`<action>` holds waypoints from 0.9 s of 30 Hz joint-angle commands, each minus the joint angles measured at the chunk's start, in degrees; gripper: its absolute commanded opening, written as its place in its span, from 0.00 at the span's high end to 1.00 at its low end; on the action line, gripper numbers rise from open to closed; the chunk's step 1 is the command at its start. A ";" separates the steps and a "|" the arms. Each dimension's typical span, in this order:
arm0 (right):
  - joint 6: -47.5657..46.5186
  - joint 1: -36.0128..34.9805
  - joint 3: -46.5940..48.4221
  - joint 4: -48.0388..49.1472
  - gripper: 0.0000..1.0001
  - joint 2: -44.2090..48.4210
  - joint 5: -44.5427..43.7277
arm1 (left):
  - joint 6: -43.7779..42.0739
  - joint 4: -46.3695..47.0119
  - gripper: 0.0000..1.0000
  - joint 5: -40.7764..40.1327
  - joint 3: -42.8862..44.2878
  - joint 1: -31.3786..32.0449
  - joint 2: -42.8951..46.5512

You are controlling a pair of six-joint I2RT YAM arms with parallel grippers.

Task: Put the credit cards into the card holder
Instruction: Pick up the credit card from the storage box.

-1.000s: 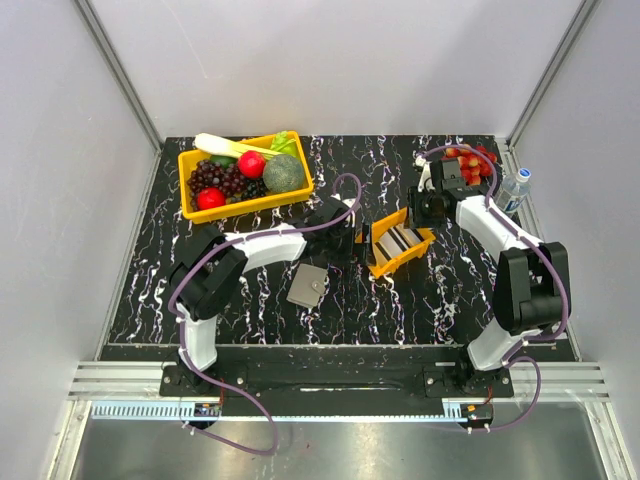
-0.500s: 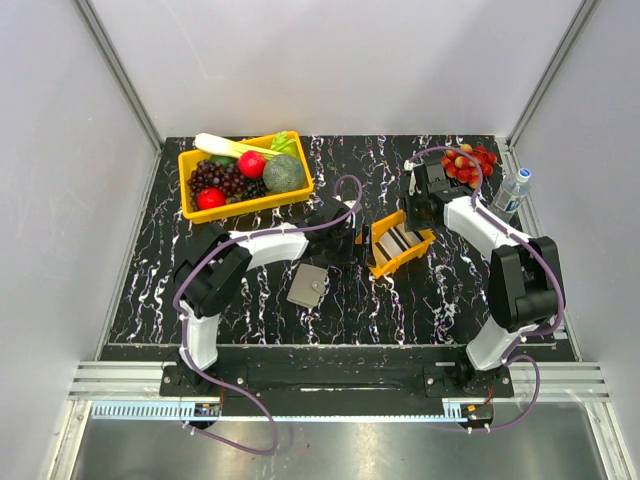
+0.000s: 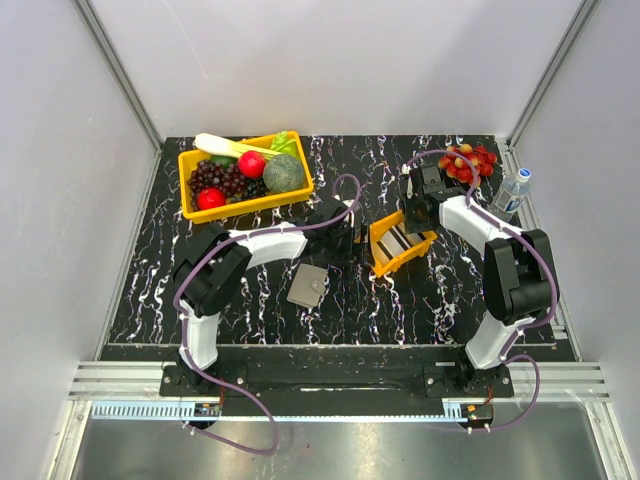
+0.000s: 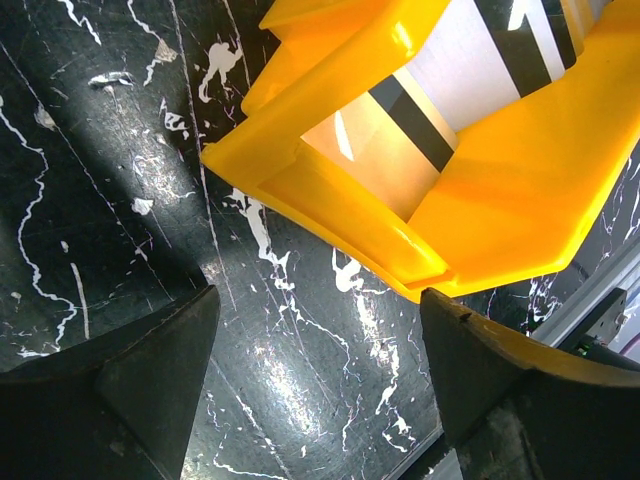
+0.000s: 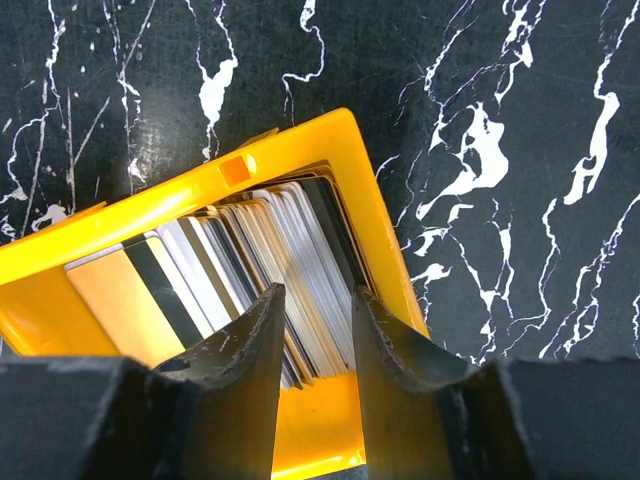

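Left pincer (image 4: 318, 300) was wide open with nothing between the jaws, low over the bench (image 4: 100, 150). Orange tray (image 4: 500, 220) sat just ahead of its fingertips, one corner pointing toward the gap. No contact with either finger was visible.

Credit cards (image 5: 290, 250) stood on edge, packed in that tray: silvery, dark-striped and tan ones, fanned and leaning. Right pincer (image 5: 317, 295) was directly above the stack, jaws part-way apart with a narrow gap, straddling a few card edges. Cards ran between and under both fingers (image 5: 245, 350). Could not tell if the pads touched any card; none was raised out of the stack, so no grip seen. Tray's wall lay just beyond the right fingertips.

From the top camera the two pincers faced each other across the tray, one at each end. Card holder (image 3: 308, 285) lay flat on the bench, grey, looked folded shut. It was behind and to the side of the left pincer, toward the arm bases, near the tray but apart from it, and touched by neither pincer.

Yellow bin (image 3: 250, 206) of fruit and vegetables was well apart from the left pincer, off past its arm. Red fruit cluster (image 3: 468, 162) and bottle (image 3: 512, 190) were behind the right pincer, near it but not touching.
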State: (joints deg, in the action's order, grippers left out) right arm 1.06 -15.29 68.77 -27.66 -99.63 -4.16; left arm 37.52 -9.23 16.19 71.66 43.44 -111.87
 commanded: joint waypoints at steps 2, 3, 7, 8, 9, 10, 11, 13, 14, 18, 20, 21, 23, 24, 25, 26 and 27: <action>-0.80 -0.27 0.75 2.52 0.64 -0.30 -1.55 | 0.36 3.00 0.16 1.66 2.26 -0.46 -0.36; -0.71 -0.18 0.75 2.44 0.66 -0.30 -1.38 | 0.36 3.08 0.16 1.66 2.17 -0.55 -0.27; -0.80 -0.18 0.83 2.61 0.74 0.58 -0.32 | 0.36 3.08 0.17 1.92 2.17 -0.72 -0.36; -0.80 -0.27 0.84 2.70 0.75 0.67 -0.06 | 0.45 3.08 0.17 1.83 2.17 -0.73 -0.45; -0.71 -0.18 0.92 2.61 0.76 0.76 -0.14 | 0.45 3.08 0.17 1.92 2.26 -0.73 -0.54; -2.54 -0.18 0.92 2.61 0.82 0.84 0.21 | 0.45 3.17 0.17 2.09 2.26 -0.73 -0.54; -2.73 -0.18 1.01 2.61 0.85 0.85 0.47 | 0.54 3.26 0.17 2.27 2.26 -0.90 -0.71; -2.64 -0.09 1.01 2.52 0.87 0.76 0.65 | 0.63 3.35 0.17 2.53 2.35 -0.90 -0.80; -2.73 -0.18 1.01 2.52 0.90 0.67 1.17 | 0.71 3.35 0.17 2.62 2.35 -0.81 -0.98; -2.64 -0.18 1.28 2.61 0.90 0.76 1.18 | 0.63 3.43 0.18 2.89 2.17 -0.90 -0.98; -2.64 -0.18 1.28 2.87 0.85 1.46 0.65 | 0.71 3.52 0.18 2.89 2.17 -0.81 -0.89; -2.56 -0.18 1.10 3.40 0.82 1.98 0.30 | 0.80 3.52 0.18 2.89 2.08 -0.81 -0.80; -2.47 -0.18 0.66 5.24 0.76 2.69 -1.02 | 0.80 3.70 0.18 2.63 2.26 -0.81 -0.63; -2.55 -0.18 0.57 5.77 0.74 2.78 -1.54 | 0.89 3.78 0.18 2.45 2.26 -0.81 -0.54; -2.55 -0.18 0.83 5.95 0.71 2.87 -1.98 | 0.89 3.87 0.18 2.36 2.26 -0.90 -0.54; -2.55 -0.18 1.01 5.95 0.70 2.95 -2.34 | 0.98 3.87 0.17 2.19 2.35 -0.81 -0.45; -2.47 -0.18 1.19 6.21 0.68 3.04 -2.95 | 1.07 3.87 0.17 1.92 2.43 -0.90 -0.36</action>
State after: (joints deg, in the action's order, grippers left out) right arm -0.89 -15.33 68.77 -24.77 -99.66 -4.14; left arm 37.95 -8.03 17.76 71.66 42.87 -112.62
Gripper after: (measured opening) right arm 0.294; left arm 0.827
